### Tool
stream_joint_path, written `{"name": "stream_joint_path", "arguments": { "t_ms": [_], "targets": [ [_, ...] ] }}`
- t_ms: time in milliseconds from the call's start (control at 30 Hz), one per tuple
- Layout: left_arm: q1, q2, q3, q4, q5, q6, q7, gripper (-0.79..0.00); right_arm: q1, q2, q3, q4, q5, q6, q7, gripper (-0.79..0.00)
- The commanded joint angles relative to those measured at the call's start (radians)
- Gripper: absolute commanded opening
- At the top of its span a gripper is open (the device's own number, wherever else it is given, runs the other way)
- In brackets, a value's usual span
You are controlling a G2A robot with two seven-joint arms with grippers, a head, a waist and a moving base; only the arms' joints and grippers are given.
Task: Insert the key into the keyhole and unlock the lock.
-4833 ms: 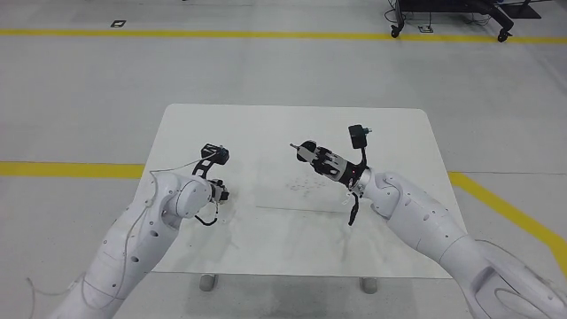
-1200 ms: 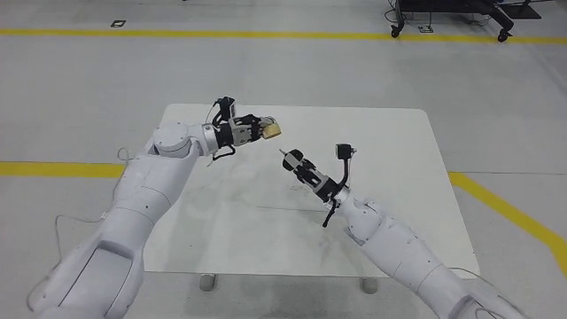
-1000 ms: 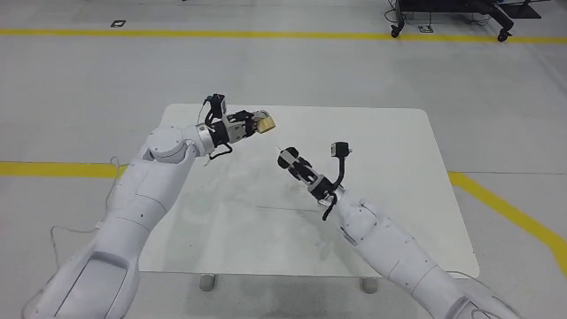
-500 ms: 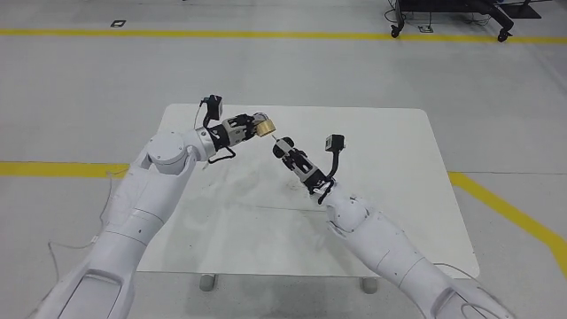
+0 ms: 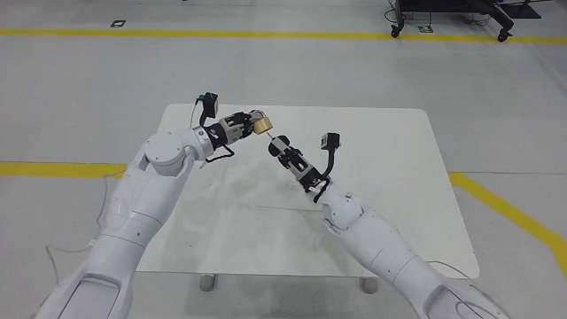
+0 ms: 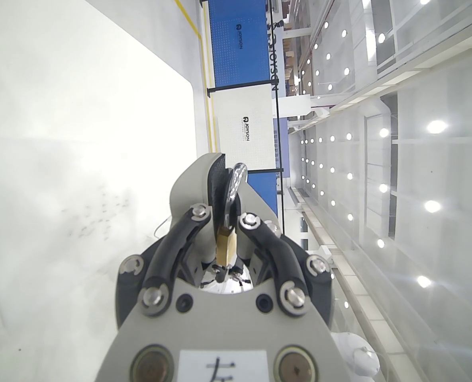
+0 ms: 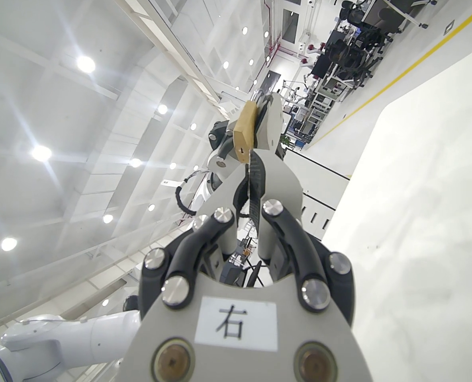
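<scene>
Nearest us, the right gripper has its jaws pinched narrow on the key, whose tip sits right at the keyhole; we cannot tell if they touch. Beyond, the lock is clamped in the left gripper, above the desk. We judge insertion is in hand: next comes fine alignment, a straight push, then a twist.

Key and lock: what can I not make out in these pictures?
- Top view: the key is too small; whether its tip has entered the lock cannot be told.
- Right wrist view: the key's blade shows only edge-on, as a thin line near the keyhole.
- Left wrist view: the lock sits edge-on in the left gripper, so whether the shackle is released cannot be told.
</scene>
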Motion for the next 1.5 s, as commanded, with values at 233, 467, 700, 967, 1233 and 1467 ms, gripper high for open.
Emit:
{"name": "stream_joint_path", "arguments": {
  "t_ms": [233,467,700,967,1233,1467],
  "targets": [
    [0.015,0.0,-0.009,-0.021,0.017,0.0,0.013,-0.785,-0.009,-0.013,0.025,0.0,-0.024,-0.001,0.009,-0.785],
    [0.006,-0.005,-0.002,-0.012,0.021,0.014,0.002,-0.785,-0.008,-0.024,0.047,0.004,-0.047,0.013,0.009,-0.785],
    [0.002,-0.008,-0.001,-0.005,0.027,0.009,-0.001,-0.785,-0.009,-0.035,0.066,0.011,-0.068,0.024,-0.007,-0.785],
    [0.003,-0.012,0.004,-0.009,0.046,-0.001,0.012,-0.785,-0.012,-0.048,0.077,0.012,-0.075,0.045,0.006,-0.785],
    [0.017,-0.012,0.006,-0.039,0.115,-0.016,0.062,-0.785,-0.022,-0.056,0.1,0.006,-0.131,0.065,-0.044,-0.785],
    [0.039,-0.011,0.011,-0.085,0.189,-0.011,0.116,-0.785,-0.028,-0.066,0.111,0.001,-0.145,0.099,-0.049,-0.785]
  ]
}}
